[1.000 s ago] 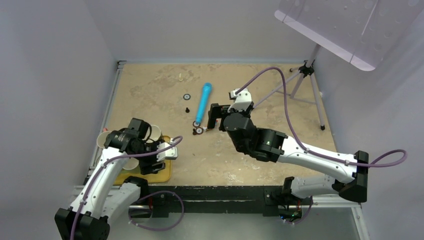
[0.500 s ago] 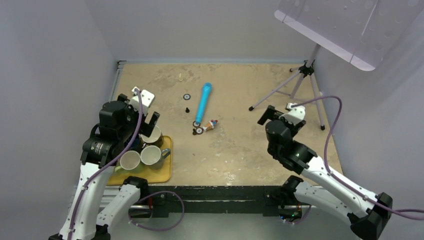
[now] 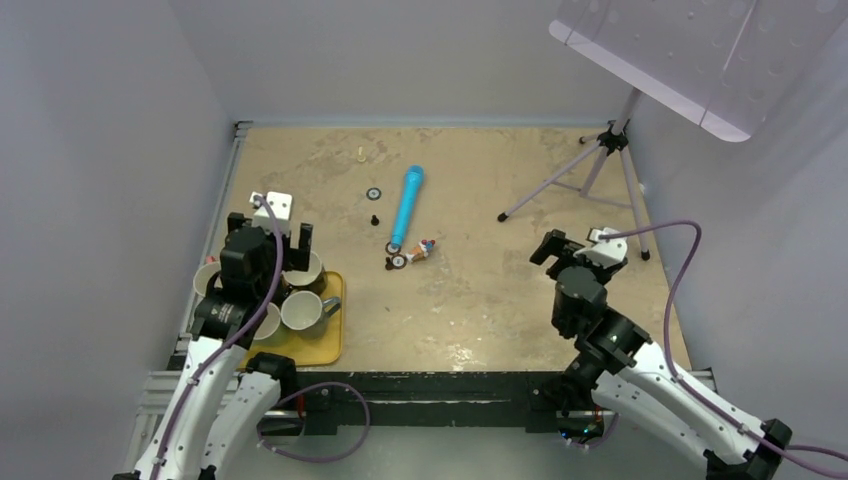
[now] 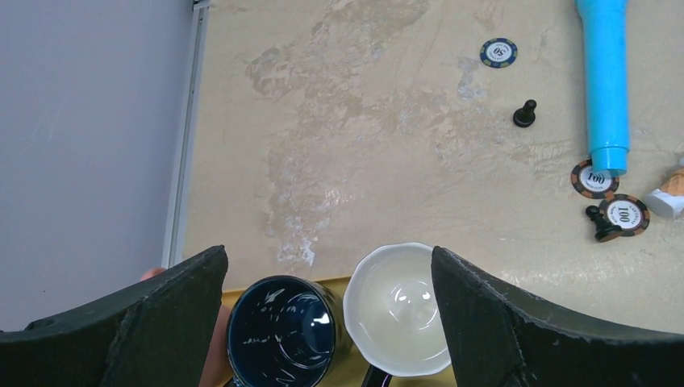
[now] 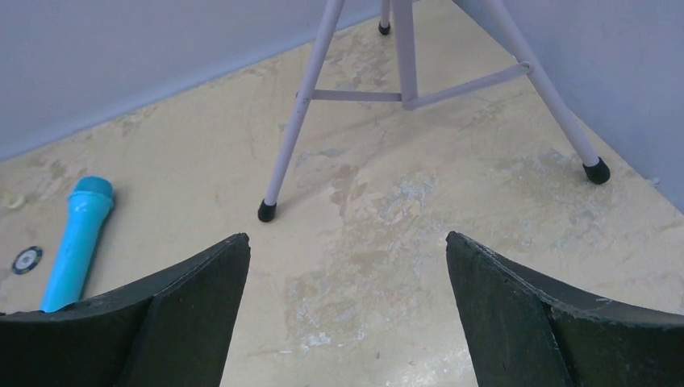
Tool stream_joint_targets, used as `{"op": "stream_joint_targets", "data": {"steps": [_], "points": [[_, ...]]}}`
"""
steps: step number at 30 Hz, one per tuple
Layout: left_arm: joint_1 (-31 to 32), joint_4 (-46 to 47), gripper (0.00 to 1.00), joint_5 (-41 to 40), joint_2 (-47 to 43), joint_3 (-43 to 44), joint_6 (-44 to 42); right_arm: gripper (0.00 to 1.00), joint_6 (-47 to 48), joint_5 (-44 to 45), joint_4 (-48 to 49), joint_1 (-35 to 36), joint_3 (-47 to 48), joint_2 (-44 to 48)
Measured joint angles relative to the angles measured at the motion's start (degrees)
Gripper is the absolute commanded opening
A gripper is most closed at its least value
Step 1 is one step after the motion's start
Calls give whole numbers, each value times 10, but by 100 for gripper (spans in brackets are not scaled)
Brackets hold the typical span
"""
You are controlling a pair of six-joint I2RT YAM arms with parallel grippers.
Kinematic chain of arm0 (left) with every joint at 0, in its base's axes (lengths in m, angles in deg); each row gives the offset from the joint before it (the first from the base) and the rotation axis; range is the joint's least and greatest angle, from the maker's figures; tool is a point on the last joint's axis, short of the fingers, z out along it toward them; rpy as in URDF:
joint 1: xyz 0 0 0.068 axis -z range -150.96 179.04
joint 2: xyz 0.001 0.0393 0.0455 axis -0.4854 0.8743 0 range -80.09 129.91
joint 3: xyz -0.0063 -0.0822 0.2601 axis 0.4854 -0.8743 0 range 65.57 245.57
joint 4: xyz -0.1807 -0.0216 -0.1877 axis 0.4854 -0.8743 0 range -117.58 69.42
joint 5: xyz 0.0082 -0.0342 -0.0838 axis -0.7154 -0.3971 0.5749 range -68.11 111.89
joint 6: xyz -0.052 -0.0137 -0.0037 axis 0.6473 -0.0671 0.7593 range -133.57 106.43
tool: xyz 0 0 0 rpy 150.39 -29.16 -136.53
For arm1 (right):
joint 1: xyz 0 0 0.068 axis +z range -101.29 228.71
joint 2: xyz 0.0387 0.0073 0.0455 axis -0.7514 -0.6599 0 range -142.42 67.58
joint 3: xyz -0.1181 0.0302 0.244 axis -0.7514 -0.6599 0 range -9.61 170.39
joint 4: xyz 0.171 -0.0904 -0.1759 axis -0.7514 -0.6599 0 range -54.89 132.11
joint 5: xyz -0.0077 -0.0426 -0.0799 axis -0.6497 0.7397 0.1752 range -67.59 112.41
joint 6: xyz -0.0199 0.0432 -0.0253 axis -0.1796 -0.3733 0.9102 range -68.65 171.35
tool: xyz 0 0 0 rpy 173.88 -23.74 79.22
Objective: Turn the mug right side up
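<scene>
Left gripper [image 4: 328,262] is released, jaws wide apart, directly above the yellow tray [image 3: 333,345] at the lower left of the overhead frame. At the bottom edge of its wrist frame, between the fingers, a dark blue mug [image 4: 281,330] and a white mug [image 4: 399,305] stand side by side. Their axes are vertical and mouths up, with no contents visible. A further mug [image 3: 300,311] on the tray also shows its mouth. No inverted mug is identifiable, so the turn is judged complete. Right gripper [image 5: 347,242], likewise released, is well apart at lower right, so the left arm is nearer.
</scene>
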Motion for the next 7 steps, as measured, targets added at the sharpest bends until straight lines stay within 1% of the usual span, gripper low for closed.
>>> {"op": "stream_joint_targets", "data": {"steps": [4, 7], "points": [[0, 5, 100, -5, -13, -11, 8, 95, 5, -13, 7, 0, -8, 40], [0, 8, 100, -5, -16, -11, 13, 95, 9, -20, 14, 0, -11, 48]]}}
